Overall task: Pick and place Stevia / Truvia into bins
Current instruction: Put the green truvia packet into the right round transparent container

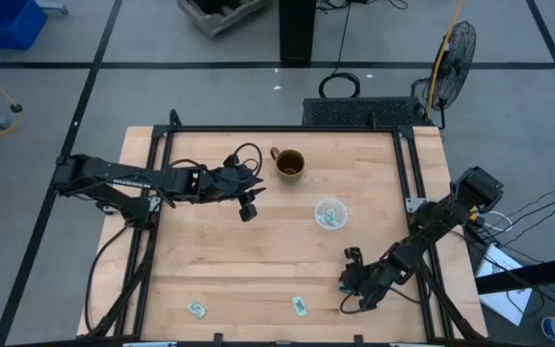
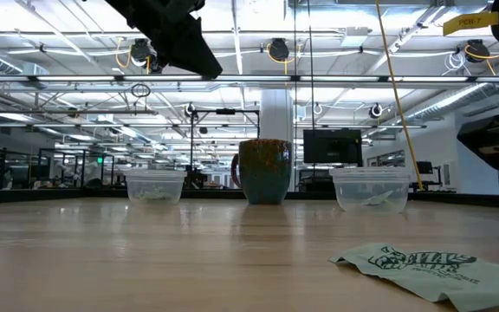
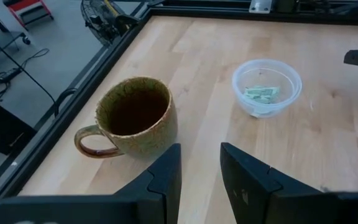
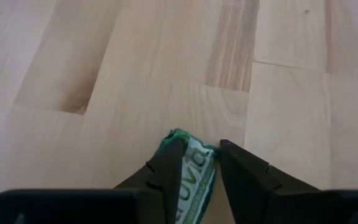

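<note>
My right gripper [image 1: 348, 280] hovers near the table's near right and is closing on a green-and-white Truvia packet [image 4: 192, 171]. Two more packets lie flat by the near edge, one to the left [image 1: 197, 309] and one nearer the middle [image 1: 300, 306], the latter close up in the low view [image 2: 423, 264]. A clear cup [image 1: 330, 214] right of centre holds packets [image 3: 261, 93]. A second clear cup [image 2: 154, 185] stands under my left gripper [image 1: 249, 210], which hides it from above. My left gripper [image 3: 201, 167] is raised, empty and narrowly open. My right gripper has the Truvia packet between its two fingers [image 4: 166, 168], coming from above and slanting down. The packet's green end [image 4: 178, 135] sticks out just past the fingertips, its printed face toward the camera. The packet rests on the wood below; the pads' exact place is hidden by the fingers.
A brown mug with a handle [image 1: 289, 164] stands at the far middle of the table, between the two cups in the low view [image 2: 264, 171]. Black frame rails [image 1: 414, 183] border the table's left and right sides. Mostly bare wood lies between the cups and the near edge.
</note>
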Robot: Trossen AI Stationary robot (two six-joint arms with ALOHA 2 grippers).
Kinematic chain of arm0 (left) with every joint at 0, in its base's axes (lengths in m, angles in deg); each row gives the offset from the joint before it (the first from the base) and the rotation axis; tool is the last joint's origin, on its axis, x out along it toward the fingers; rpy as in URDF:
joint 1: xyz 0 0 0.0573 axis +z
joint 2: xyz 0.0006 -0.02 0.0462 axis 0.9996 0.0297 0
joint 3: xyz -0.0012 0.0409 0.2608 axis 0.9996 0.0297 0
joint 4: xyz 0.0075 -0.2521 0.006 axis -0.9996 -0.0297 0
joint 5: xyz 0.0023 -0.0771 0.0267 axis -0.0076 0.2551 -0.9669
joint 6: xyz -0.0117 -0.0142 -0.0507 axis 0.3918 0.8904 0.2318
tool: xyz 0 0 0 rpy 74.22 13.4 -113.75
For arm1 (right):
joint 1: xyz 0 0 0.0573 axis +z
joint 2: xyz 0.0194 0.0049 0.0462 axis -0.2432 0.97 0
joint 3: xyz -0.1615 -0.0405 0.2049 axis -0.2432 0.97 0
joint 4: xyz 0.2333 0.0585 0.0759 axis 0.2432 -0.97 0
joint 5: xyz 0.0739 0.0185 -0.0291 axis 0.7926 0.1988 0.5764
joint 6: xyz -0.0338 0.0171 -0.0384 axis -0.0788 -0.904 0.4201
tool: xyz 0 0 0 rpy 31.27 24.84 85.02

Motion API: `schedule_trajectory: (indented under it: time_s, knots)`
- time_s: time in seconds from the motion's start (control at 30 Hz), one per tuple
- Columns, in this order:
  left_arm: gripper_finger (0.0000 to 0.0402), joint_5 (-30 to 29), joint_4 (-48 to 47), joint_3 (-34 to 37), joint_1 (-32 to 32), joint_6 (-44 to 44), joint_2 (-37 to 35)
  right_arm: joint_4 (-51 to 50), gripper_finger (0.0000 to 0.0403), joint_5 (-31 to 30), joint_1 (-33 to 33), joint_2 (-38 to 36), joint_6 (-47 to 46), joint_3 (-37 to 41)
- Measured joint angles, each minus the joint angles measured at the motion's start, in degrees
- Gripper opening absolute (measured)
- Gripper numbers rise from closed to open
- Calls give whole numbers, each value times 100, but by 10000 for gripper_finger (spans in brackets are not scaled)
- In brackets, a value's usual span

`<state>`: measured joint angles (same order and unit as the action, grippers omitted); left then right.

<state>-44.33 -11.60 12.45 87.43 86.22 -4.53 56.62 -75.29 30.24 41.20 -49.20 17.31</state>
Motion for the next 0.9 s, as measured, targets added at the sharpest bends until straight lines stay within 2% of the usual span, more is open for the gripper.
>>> schedule_trajectory:
  time_s: [0.27, 0.53, 0.73, 0.9]
  knots:
    - [118, 0, 7, 0, 2, 0, 0, -198, 49, -258, -231, -501, 1127, 42]
    - [118, -2, 38, 0, 9, -59, 0, -379, 28, -1120, -859, -1379, 2686, 38]
    - [118, -3, 39, 0, 9, -238, 0, -580, 29, -1808, -1716, -2227, 3806, 34]
    - [118, -2, 44, 0, 9, -240, 0, -990, 29, -1814, -2757, -2565, 3907, 32]
